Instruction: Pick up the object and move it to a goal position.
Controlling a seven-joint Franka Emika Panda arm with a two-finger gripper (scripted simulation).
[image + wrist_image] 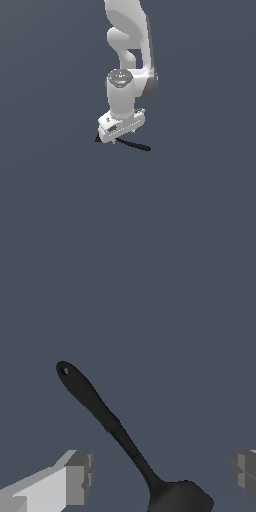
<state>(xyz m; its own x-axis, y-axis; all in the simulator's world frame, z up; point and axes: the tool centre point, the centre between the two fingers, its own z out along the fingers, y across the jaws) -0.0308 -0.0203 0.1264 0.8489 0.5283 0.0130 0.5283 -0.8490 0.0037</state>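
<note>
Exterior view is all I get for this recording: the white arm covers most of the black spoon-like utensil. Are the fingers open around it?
Observer: Yes. In the wrist view the two grey fingertips stand wide apart, and the black spoon-like utensil lies between them, touching neither.
Operator: Which part sits between them?
Observer: The thin neck just above the rounded flat head; the head is nearest the camera.
Operator: Anything notable on the handle?
Observer: A small hanging hole at its far tip, hard to make out from your side.
Operator: So the gripper has not grasped yet?
Observer: Not by what the wrist view shows: open gaps remain on both sides of the utensil.
</note>
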